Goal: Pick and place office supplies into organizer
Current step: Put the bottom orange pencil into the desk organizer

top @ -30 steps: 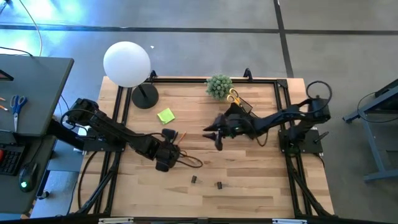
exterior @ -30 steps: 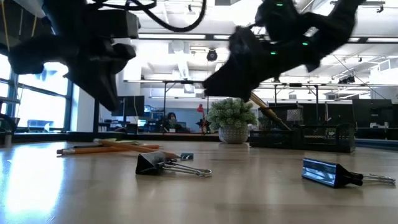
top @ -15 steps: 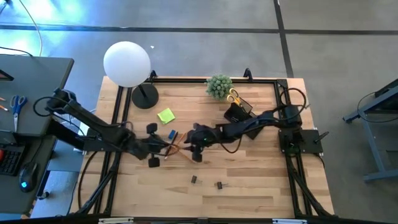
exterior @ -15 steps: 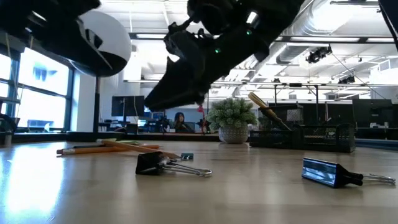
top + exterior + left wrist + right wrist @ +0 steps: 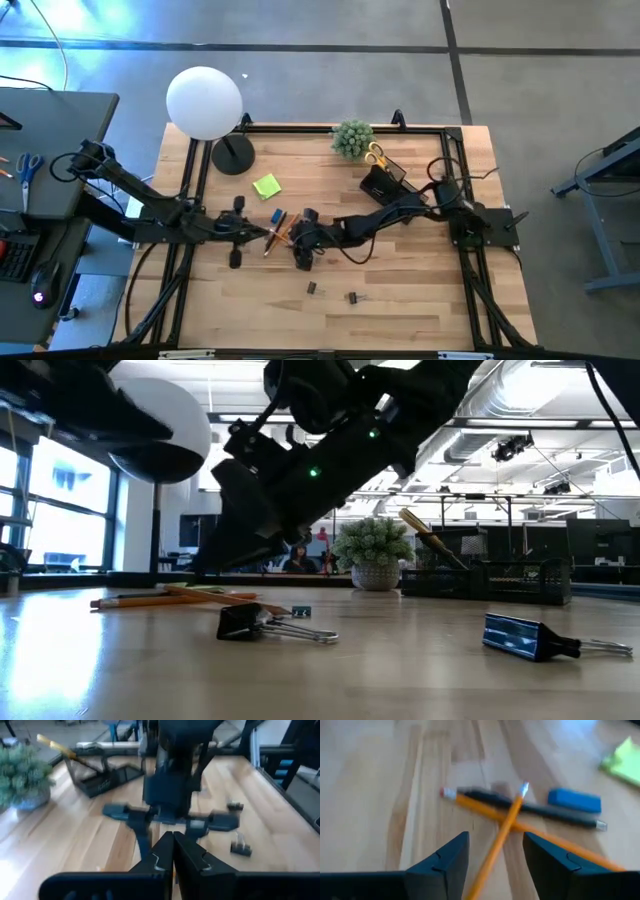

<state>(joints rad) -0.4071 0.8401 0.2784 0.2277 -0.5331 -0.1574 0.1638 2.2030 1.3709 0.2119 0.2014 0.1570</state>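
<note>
The wooden table (image 5: 400,290) has bare boards along its near edge. The black organizer (image 5: 381,181) sits at the far right beside the potted plant (image 5: 351,139), yellow-handled scissors (image 5: 375,155) standing in it. The right gripper (image 5: 302,250), fingers apart and empty, hangs just over the crossed orange pencils (image 5: 495,837) and dark pen (image 5: 530,809) at mid-table. The left gripper (image 5: 234,256), fingers pressed together, waits just left of them. The lime-green sticky-note pad (image 5: 266,186) and blue block (image 5: 574,800) lie nearby; two binder clips (image 5: 311,288) lie apart toward the near edge.
</note>
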